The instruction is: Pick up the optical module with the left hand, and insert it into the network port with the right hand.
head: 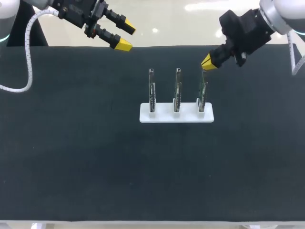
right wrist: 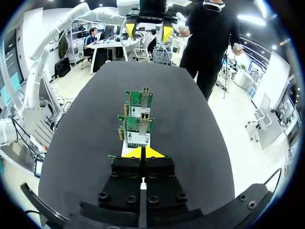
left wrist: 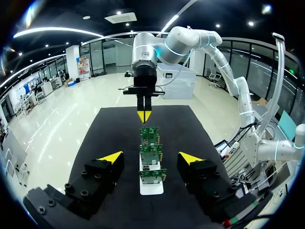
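First, left gripper (head: 125, 34): above the table's far edge on the left, well apart from the boards; black fingers with yellow tips spread wide, nothing between them.
black cloth-covered table (head: 71, 143): carries one white plastic slotted holder (head: 164, 115) near its middle.
left green circuit board (head: 151, 90): upright on edge in the holder's left slot; nothing touches it.
middle green circuit board (head: 177, 89): upright in the centre slot, parallel to its neighbours; nothing touches it.
silver metal block (right wrist: 138, 139): on the face of the middle board, seen from the right wrist view; cannot tell whether it is the network port.
right green circuit board (head: 202, 91): upright in the holder's right slot, its top edge directly under the right arm's fingertips.
optical module: cannot be made out as a separate item in any view.
right gripper (head: 208, 62): comes in from the far right and sits at the top edge of the right board; its yellow tips are pressed together into one point. From the left wrist view the tips hang just above the farthest board in the row. Cannot tell whether they touch or pinch that edge.
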